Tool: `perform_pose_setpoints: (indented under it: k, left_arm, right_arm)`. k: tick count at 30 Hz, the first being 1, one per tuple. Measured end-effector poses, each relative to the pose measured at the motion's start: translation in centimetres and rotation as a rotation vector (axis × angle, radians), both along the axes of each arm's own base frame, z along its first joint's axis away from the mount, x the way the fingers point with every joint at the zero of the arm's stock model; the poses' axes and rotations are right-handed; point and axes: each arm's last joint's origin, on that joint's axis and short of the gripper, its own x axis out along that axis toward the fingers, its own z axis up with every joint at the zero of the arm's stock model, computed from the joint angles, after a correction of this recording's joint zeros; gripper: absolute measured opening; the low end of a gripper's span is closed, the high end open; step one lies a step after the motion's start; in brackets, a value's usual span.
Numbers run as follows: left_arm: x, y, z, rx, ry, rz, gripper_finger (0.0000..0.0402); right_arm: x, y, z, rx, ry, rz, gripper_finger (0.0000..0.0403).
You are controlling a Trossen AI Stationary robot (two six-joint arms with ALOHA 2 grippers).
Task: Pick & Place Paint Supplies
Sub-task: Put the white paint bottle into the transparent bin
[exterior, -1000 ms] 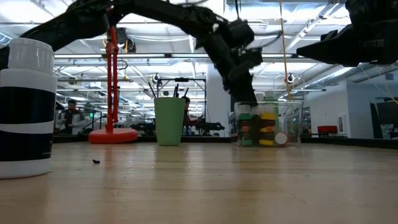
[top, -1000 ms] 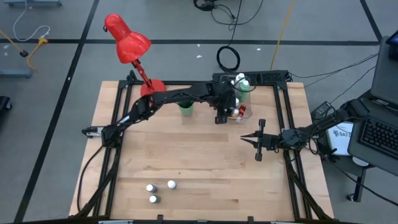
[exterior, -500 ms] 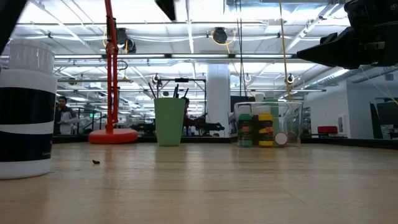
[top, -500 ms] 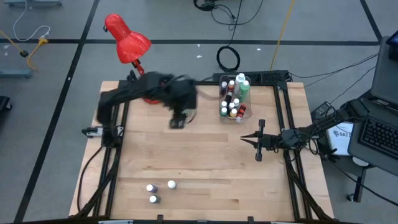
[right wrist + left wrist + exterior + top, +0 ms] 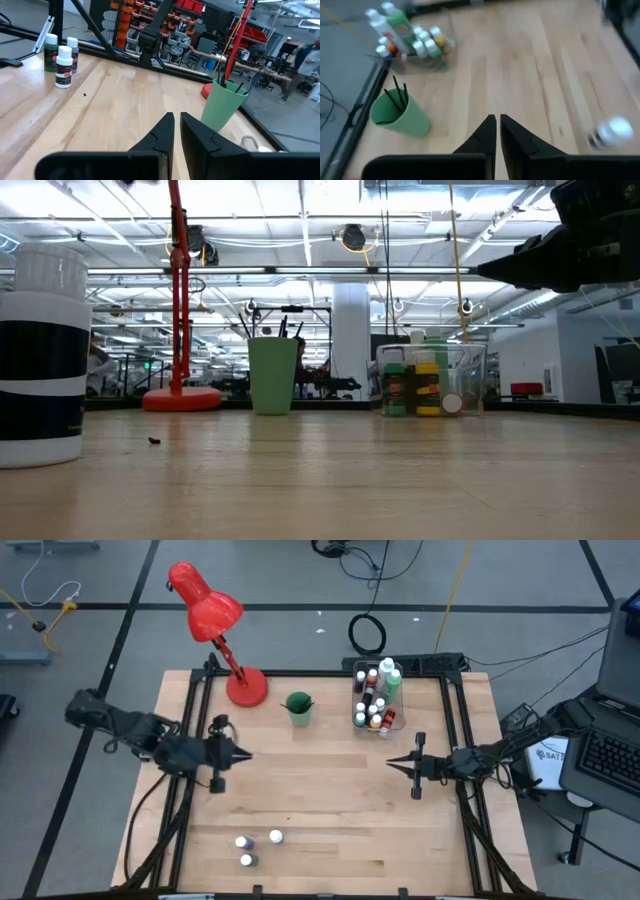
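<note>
Three tiny white-capped paint bottles (image 5: 254,845) stand upright on the wood near the table's front left; the right wrist view shows them too (image 5: 63,59). More bottles, among them a taller green one (image 5: 400,25), stand inside the clear bin (image 5: 375,700) at the far right. Dark brushes (image 5: 397,92) stick out of the green cup (image 5: 297,707). My left gripper (image 5: 244,754) hangs shut and empty over the table's left part, pointing right. My right gripper (image 5: 390,762) hangs shut and empty at the right, pointing left. One bottle (image 5: 40,360) looms close in the low view.
A red desk lamp (image 5: 215,625) stands on its round base at the far left corner. Black frame rails (image 5: 470,810) run along the table's sides. Bare wood (image 5: 320,790) lies between the two grippers. Cables and a laptop lie beyond the right edge.
My left arm has swung away from above the clear bin, passed over the green cup and drawn back toward the table's left edge. Its gripper now hangs higher on the left, pointing right. The bin and its bottles show uncovered in the high view.
</note>
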Motion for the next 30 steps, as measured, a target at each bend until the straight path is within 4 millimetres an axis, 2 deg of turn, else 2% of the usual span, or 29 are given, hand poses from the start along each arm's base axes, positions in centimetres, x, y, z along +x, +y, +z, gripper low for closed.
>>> perform_pose_setpoints:
  k: [5, 8, 11, 16, 23, 30]
  left_arm:
    - [-2.0, 1.3, -8.2, -0.146, -0.277, 0.087, 0.0009]
    - [-2.8, 2.1, -12.0, -0.15, -0.321, 0.094, 0.0006]
    - [-3.3, 2.7, -14.5, -0.145, -0.368, 0.111, 0.0013]
    - [-3.8, 3.6, -16.3, -0.139, -0.401, 0.16, 0.0002]
    - [-3.9, 4.1, -16.5, -0.129, -0.401, 0.185, 0.002]
    - [-3.9, 4.1, -16.9, -0.082, -0.352, 0.17, 0.0012]
  right_arm:
    - [0.3, 0.2, -0.2, 0.045, 0.001, 0.044, 0.0025]
    - [0.5, 0.3, -0.1, 0.048, -0.021, 0.048, 0.0025]
    - [0.8, 0.4, -0.2, 0.023, -0.019, 0.049, 0.0025]
    - [1.3, 0.5, -0.6, -0.001, -0.016, 0.043, 0.0025]
    - [2.2, 0.1, -1.0, -0.001, -0.027, 0.111, 0.0025]
    - [2.8, -0.7, -1.0, 0.012, -0.063, 0.057, 0.0025]
